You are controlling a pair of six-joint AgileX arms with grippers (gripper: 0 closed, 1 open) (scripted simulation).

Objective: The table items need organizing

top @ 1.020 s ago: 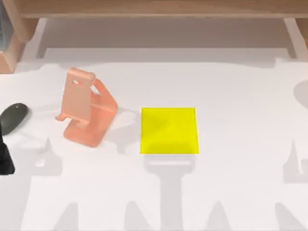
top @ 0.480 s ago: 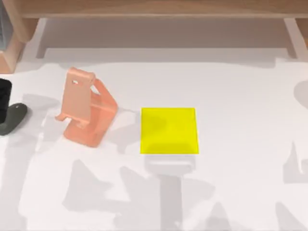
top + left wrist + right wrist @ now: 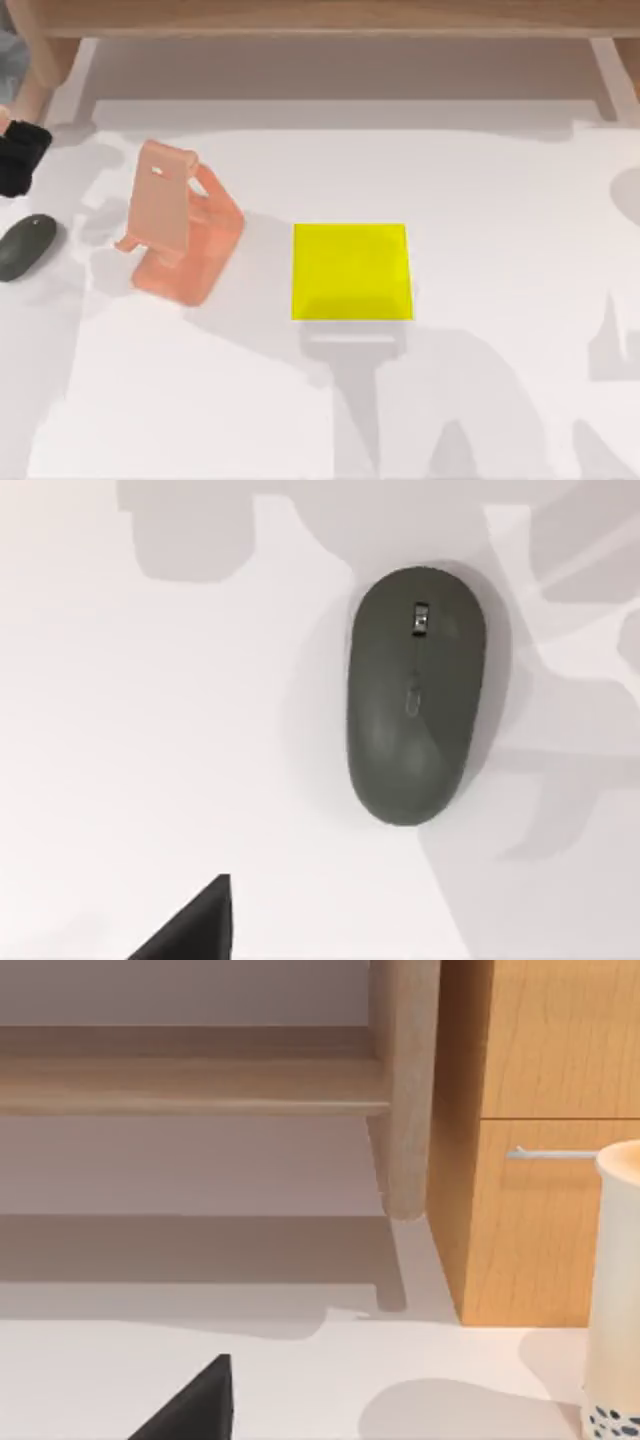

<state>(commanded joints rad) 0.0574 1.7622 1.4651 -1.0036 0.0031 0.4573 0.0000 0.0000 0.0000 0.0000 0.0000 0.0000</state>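
Your dark grey mouse (image 3: 26,246) lies flat on the white table (image 3: 480,180), at the nine o'clock edge. The left gripper (image 3: 20,158) hangs just beyond it toward twelve o'clock; you cannot tell its finger spread. At three o'clock from the mouse stands the salmon stand (image 3: 180,222), then the yellow pad (image 3: 351,271).

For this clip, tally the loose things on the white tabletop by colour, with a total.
Dark grey: 1, the mouse
Salmon-orange: 1, the angled stand
Yellow: 1, the square pad
Cream with dark speckles: 1, the cup, seen from the right wrist
Total: 4
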